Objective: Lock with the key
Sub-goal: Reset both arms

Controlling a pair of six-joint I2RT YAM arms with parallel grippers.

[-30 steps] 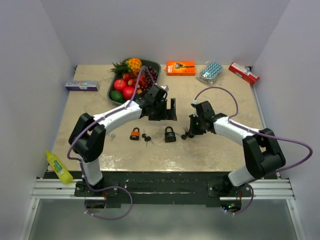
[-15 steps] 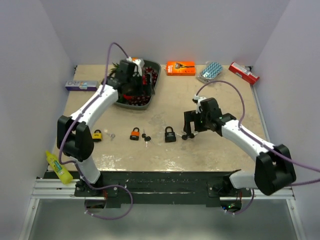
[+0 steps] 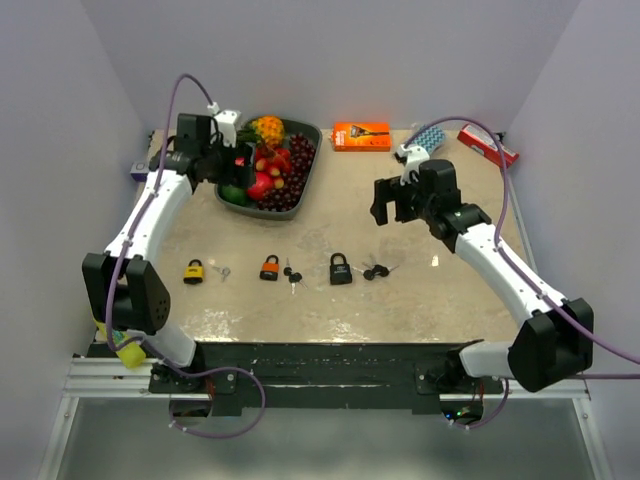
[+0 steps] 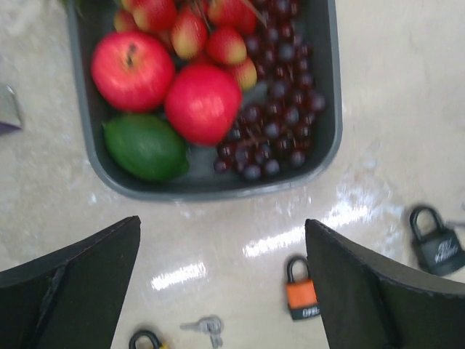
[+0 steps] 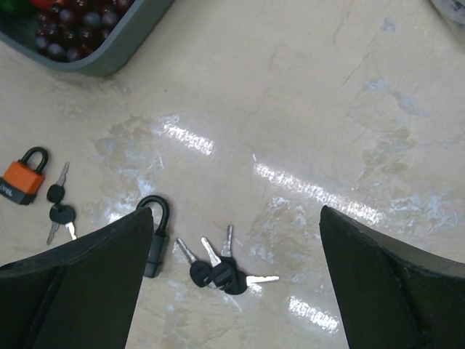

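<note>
Three padlocks lie in a row on the table: yellow point(image 3: 193, 271), orange point(image 3: 269, 266) and black point(image 3: 340, 269). A bunch of black-headed keys point(image 3: 375, 270) lies just right of the black padlock point(image 5: 154, 236), apart from it, and shows as the key bunch point(image 5: 221, 267) in the right wrist view. My right gripper point(image 3: 390, 203) hangs open and empty above and behind them, its jaws wide in the right wrist view point(image 5: 236, 218). My left gripper point(image 3: 222, 165) is open and empty at the fruit tray's left end point(image 4: 222, 240), far from the locks.
A grey tray point(image 3: 305, 170) of fruit stands at the back left. A small silver key point(image 3: 222, 271) and two black-headed keys point(image 3: 291, 274) lie between the padlocks. An orange box point(image 3: 361, 135), a blister pack point(image 3: 425, 140) and a red box point(image 3: 487, 146) line the far edge.
My right gripper has opened, left the key bunch on the table beside the black padlock, and risen back toward the far side. My left arm has swung left to the fruit tray.
</note>
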